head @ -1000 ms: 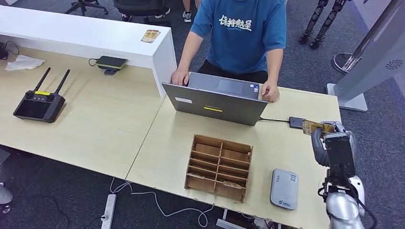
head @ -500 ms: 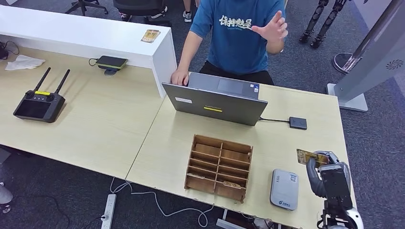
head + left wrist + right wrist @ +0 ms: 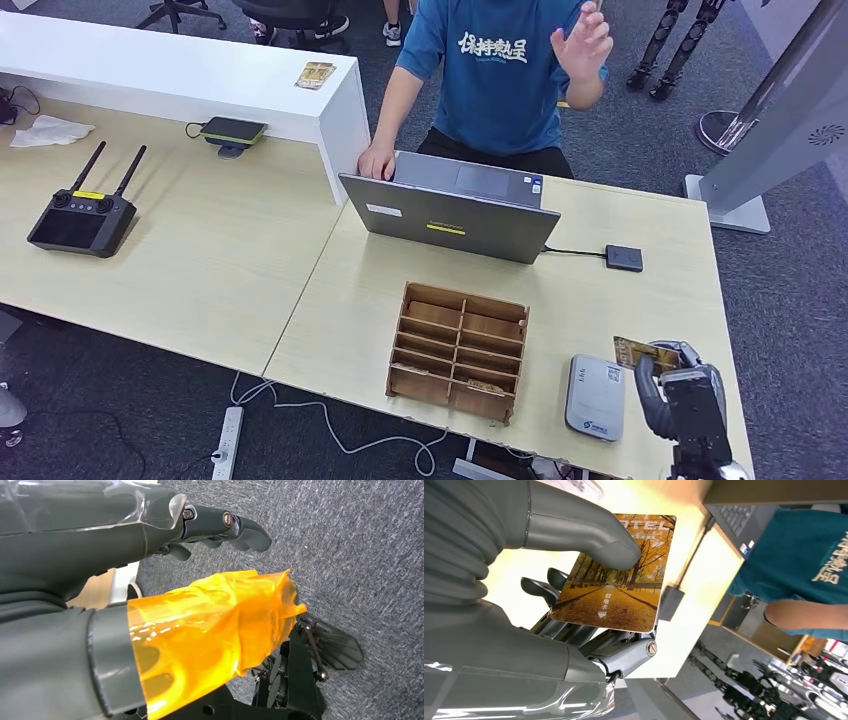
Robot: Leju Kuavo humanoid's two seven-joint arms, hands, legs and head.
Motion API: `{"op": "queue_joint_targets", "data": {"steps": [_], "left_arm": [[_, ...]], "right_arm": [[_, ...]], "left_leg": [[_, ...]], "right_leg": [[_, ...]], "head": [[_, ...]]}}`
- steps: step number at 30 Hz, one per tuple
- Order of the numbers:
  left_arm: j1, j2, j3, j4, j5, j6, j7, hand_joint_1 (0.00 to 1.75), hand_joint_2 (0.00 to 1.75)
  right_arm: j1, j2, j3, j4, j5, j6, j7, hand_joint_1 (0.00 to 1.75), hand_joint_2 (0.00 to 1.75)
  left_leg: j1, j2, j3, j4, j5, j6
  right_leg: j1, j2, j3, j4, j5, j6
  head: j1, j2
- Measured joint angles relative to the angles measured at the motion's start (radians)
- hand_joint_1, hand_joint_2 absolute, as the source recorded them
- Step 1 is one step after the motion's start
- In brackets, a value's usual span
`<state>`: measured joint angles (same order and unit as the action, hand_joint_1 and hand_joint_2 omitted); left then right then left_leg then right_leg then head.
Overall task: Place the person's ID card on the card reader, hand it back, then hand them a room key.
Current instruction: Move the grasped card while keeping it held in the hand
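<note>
So the right robot hand sits in the lower right of the head view, right by the desk's right edge, pinching a card between thumb and fingers. In the right wrist view the card has an autumn tree photo and "OTEL" lettering across one end, so it looks like a hotel key card rather than an ID, thumb on the face and darker fingers behind it. The card is up off the desk surface, just beside the grey card reader, which lies flat near the front edge at the bottom of the frame. Left of the reader is the wooden slotted box, also close to the front edge. There's a decent open strip of desk between the box and the laptop, and more bare desk toward the right edge below the small black box on its cable. The person sits at the top center behind the laptop, one hand resting by its corner, the other hand raised in the air. The left robot hand hangs over grey carpet, fingers loosely apart with nothing in them.
</note>
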<state>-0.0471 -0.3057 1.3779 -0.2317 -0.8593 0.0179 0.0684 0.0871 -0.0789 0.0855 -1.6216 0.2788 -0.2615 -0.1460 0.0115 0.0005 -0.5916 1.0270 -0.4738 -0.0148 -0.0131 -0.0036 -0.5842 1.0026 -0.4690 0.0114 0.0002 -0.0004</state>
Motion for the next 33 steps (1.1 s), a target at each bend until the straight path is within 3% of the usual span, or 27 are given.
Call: {"op": "queue_joint_targets", "data": {"steps": [17,33], "left_arm": [[0.001,0.000,0.005,0.000,0.002,0.000,-0.010,0.00,0.00],[0.002,0.000,0.017,0.000,-0.005,0.000,-0.012,0.00,0.00]], "right_arm": [[0.048,0.053,0.029,0.033,-0.028,0.000,0.014,1.75,1.75],[0.050,0.069,0.066,0.060,-0.049,-0.018,0.023,1.75,1.75]], "left_leg": [[0.000,0.000,0.000,0.000,-0.001,-0.001],[0.000,0.000,0.000,0.000,-0.001,-0.001]], "right_leg": [[0.000,0.000,0.000,0.000,-0.001,0.000],[0.000,0.000,0.000,0.000,-0.001,0.000]], "head": [[0.000,0.000],[0.000,0.000]]}}
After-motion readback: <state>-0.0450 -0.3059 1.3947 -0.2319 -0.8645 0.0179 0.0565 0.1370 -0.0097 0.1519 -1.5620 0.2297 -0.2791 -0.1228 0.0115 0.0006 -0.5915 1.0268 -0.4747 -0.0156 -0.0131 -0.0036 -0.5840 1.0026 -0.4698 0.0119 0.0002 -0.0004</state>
